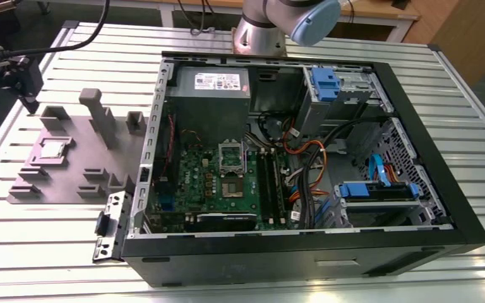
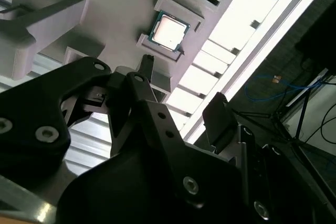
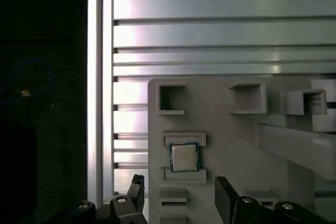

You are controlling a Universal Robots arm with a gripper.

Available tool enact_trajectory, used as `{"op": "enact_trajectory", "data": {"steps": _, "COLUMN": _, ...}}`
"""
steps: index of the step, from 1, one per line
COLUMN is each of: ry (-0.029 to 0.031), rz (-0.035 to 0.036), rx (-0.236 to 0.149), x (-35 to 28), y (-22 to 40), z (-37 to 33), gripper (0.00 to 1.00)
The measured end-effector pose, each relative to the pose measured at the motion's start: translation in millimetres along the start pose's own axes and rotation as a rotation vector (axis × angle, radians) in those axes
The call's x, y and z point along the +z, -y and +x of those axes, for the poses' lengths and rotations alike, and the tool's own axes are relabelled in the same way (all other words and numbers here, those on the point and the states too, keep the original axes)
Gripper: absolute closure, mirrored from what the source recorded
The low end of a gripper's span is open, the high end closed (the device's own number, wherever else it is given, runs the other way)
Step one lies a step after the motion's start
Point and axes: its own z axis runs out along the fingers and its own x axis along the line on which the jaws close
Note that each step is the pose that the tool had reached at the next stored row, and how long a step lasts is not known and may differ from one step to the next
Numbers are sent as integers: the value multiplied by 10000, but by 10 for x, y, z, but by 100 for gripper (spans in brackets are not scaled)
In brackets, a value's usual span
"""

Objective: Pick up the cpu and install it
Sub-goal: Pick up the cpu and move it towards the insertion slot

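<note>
We see the claw [image 3: 180, 196] spread wide, its two dark fingers [image 3: 224, 200] apart with nothing between them. It hangs above the near edge of a gray holder plate [image 3: 231, 129] and touches nothing. In both wrist views the cpu [image 3: 184, 157] lies a little way ahead of the gap between the fingers, in line with it and clear of both. It sits flat in a shallow seat on the plate, framed by two low ledges, its pale metal top facing up.

Around that seat, farther from the claw, we see square pockets and raised blocks moulded into the same plate. Under the plate runs the slatted aluminium table [image 3: 210, 24].

In the exterior view the cpu [image 1: 53, 149] rests on the plate, near the claw. Right beside the plate, much farther from the claw, the open computer case [image 1: 310, 259] lies on its side. A green motherboard [image 1: 225, 183] with a metal socket frame [image 1: 230, 156] shows inside it.
</note>
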Motion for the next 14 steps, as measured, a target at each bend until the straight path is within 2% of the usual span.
{"op": "enact_trajectory", "data": {"steps": 6, "ry": -18, "rz": 16, "rx": -535, "x": 60, "y": 3, "z": -3, "gripper": 35}}
{"op": "enact_trajectory", "data": {"steps": 14, "ry": 22, "rz": 29, "rx": -645, "x": 148, "y": 9, "z": -5, "gripper": 35}}
